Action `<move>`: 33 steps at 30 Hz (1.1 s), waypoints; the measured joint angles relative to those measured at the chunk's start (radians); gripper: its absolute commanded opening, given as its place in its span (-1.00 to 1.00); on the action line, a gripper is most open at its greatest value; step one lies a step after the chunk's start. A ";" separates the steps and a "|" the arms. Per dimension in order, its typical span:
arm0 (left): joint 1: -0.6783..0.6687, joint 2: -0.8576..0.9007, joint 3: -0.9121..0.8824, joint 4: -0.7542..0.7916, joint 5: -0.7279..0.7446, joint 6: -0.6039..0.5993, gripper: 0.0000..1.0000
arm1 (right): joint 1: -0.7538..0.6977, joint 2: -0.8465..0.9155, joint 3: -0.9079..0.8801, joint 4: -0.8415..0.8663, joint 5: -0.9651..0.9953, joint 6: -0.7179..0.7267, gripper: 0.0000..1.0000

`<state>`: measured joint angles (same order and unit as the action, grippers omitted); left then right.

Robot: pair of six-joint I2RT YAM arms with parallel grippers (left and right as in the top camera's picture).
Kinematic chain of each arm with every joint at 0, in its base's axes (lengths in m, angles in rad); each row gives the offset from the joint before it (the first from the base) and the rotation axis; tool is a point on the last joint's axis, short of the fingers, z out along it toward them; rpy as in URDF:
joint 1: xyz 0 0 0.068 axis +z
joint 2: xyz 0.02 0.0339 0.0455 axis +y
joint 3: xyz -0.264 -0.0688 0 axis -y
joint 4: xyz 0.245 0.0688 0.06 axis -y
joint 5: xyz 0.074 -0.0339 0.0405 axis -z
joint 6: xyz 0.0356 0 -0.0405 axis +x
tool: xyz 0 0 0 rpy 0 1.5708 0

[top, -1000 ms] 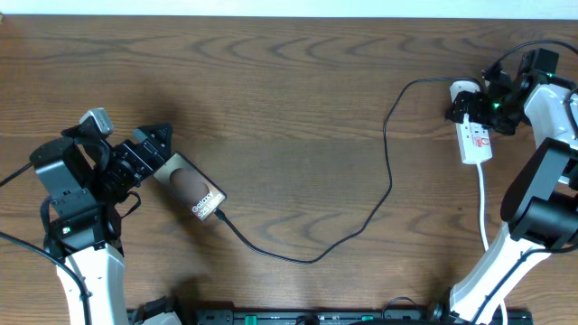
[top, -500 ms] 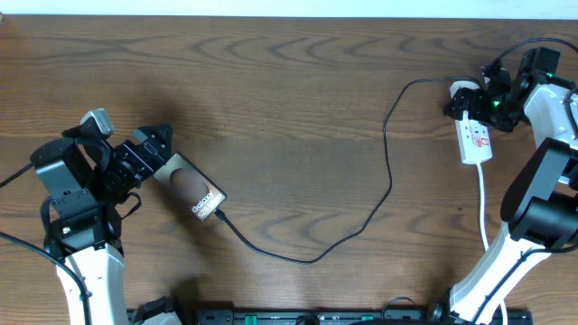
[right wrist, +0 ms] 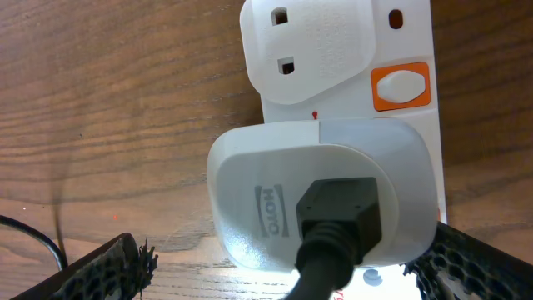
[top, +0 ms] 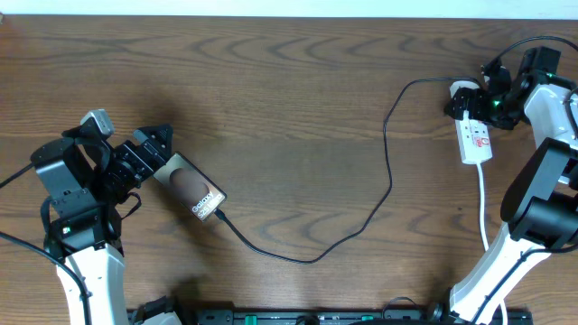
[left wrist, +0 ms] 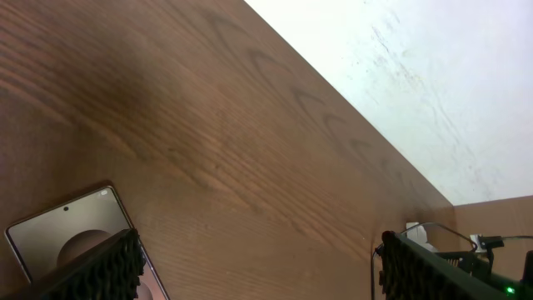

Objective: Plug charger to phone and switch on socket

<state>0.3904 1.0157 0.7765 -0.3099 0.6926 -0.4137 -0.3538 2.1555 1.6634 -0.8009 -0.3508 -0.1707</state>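
Observation:
The phone [top: 190, 188] lies slanted on the wooden table at the left, glossy brown face up. The charger [top: 388, 181], a thin black cable, meets the phone's lower right end, loops across the table and ends in a white plug [top: 463, 88] seated in the socket [top: 476, 143]. My left gripper [top: 161, 152] is open at the phone's upper left end. In the left wrist view the phone [left wrist: 67, 233] lies partly under the left finger, and only bare wood shows in the left gripper [left wrist: 258, 250]. My right gripper [right wrist: 291, 267] is open, straddling the white plug [right wrist: 275, 192]. The socket's orange switch [right wrist: 401, 86] sits beyond it.
The socket's white lead [top: 483, 208] runs toward the front beside the right arm [top: 542, 199]. A black rail [top: 316, 316] lines the table's front edge. The left arm's base [top: 81, 262] stands at the front left. A white wall [left wrist: 433, 75] lies beyond the far edge.

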 measured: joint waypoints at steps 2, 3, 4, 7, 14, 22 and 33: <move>0.000 0.000 0.000 0.000 0.000 0.000 0.75 | 0.002 0.000 -0.008 0.009 0.004 0.000 0.99; 0.000 0.000 0.000 0.000 0.000 0.000 0.75 | 0.004 0.000 -0.012 0.015 0.009 0.000 0.99; 0.000 0.000 0.000 0.000 0.000 0.000 0.75 | 0.005 0.000 -0.014 0.020 0.011 0.000 0.99; 0.000 0.000 0.000 -0.001 0.000 0.000 0.75 | 0.007 0.000 -0.021 0.037 0.018 0.004 0.99; 0.000 0.000 0.000 -0.002 0.000 0.000 0.75 | 0.027 0.000 -0.029 0.063 0.047 0.018 0.99; 0.000 0.000 0.000 -0.001 0.000 0.000 0.75 | 0.031 0.000 -0.029 0.066 0.050 0.048 0.99; 0.000 0.000 0.000 -0.002 0.000 0.000 0.75 | 0.031 0.000 -0.028 0.065 0.050 0.080 0.98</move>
<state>0.3904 1.0157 0.7765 -0.3115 0.6926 -0.4137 -0.3229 2.1551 1.6352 -0.7361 -0.3008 -0.0910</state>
